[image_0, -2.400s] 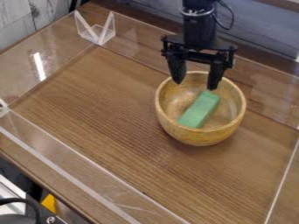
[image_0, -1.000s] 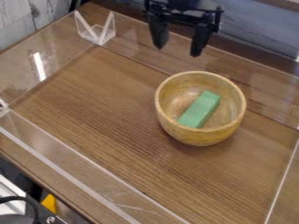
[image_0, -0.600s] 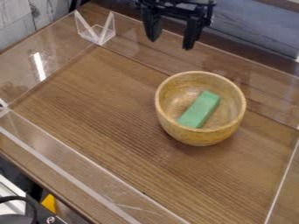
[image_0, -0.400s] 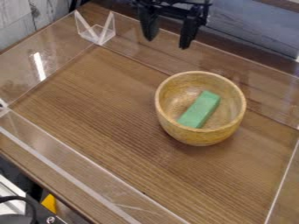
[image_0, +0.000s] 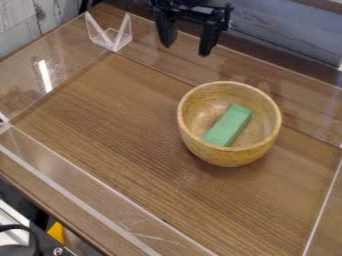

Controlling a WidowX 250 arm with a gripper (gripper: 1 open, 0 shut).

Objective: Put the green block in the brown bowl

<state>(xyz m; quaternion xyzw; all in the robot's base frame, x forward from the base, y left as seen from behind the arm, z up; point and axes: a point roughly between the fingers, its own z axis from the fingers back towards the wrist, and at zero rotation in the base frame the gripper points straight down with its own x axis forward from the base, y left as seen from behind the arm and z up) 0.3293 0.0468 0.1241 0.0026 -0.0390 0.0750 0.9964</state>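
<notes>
The green block [image_0: 227, 125] lies flat and slanted inside the brown bowl [image_0: 195, 140], which stands on the wooden table right of centre. My black gripper [image_0: 187, 44] hangs near the top of the view, up and to the left of the bowl and well apart from it. Its two fingers [image_0: 166, 32] point downward and stand wide open with nothing between them.
A clear acrylic wall [image_0: 80, 205] rings the wooden table surface [image_0: 107, 120]. A small transparent stand [image_0: 110, 32] sits at the back left, just left of the gripper. A dark strip runs along the back edge.
The open gripper has drifted a little to the left along the back edge, away from the bowl. The block and bowl have not moved.
</notes>
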